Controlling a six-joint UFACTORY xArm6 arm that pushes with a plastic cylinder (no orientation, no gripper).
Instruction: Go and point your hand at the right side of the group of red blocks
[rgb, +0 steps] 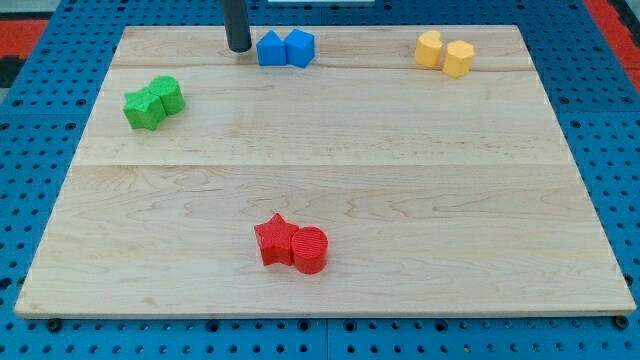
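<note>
Two red blocks sit touching near the view's bottom centre: a red star (274, 240) on the left and a red cylinder (310, 250) on the right. My tip (238, 47) is at the view's top, far above the red blocks. It stands just left of a blue pair, close to the blue block (270, 49) and apart from it by a small gap.
The wooden board (320, 180) lies on a blue pegboard. A blue cube (300, 47) touches the other blue block. Two green blocks (152, 102) sit at the upper left. Two yellow blocks (445, 52) sit at the upper right.
</note>
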